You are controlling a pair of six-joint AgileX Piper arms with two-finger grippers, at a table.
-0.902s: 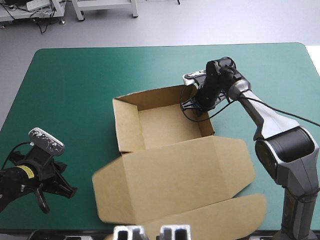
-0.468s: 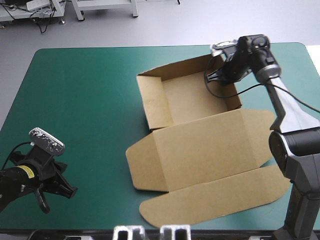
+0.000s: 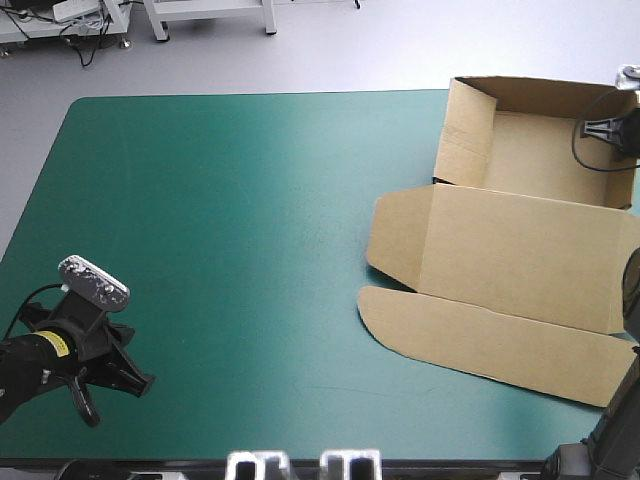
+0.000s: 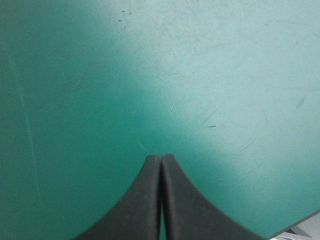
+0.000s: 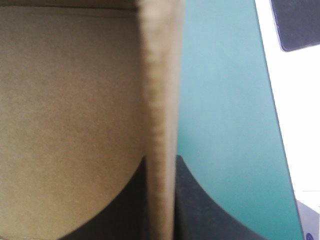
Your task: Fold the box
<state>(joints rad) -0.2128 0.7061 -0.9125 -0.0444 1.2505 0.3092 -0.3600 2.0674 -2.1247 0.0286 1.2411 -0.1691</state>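
My right end effector (image 3: 610, 134) is pinching the box (image 3: 505, 215) by its right side wall (image 5: 160, 100), black fingers pressed to either face w/ the board between them. The box sits at the far right corner of the surface (image 3: 220, 200) as an open tray, lid (image 3: 530, 255) flat and trailing toward the near edge. My left end effector (image 3: 115, 392) is pressed together on nothing, parked over bare teal-green cover by the near left corner, well apart from the box. Risks as I judge them: the tray is right at the surface's right edge, so any more pull that way could take it over the side, and w/ only one thin wall in my grip it could tip or twist out. The pinch is on a single raised wall, so a sideways tug could crease the board, untuck the wall or let it slide free. The flat lid drags on the cover and could catch, swinging the whole box round. My left arm is too far off to steady anything, so no backup if it goes. Vs the earlier frames: the box was near mid-surface, then partway over, and is now hard against the far right corner, turned a bit as it went; tray shape unchanged, walls up. My right arm has swung out w/ it. Left end effector hasn't budged.
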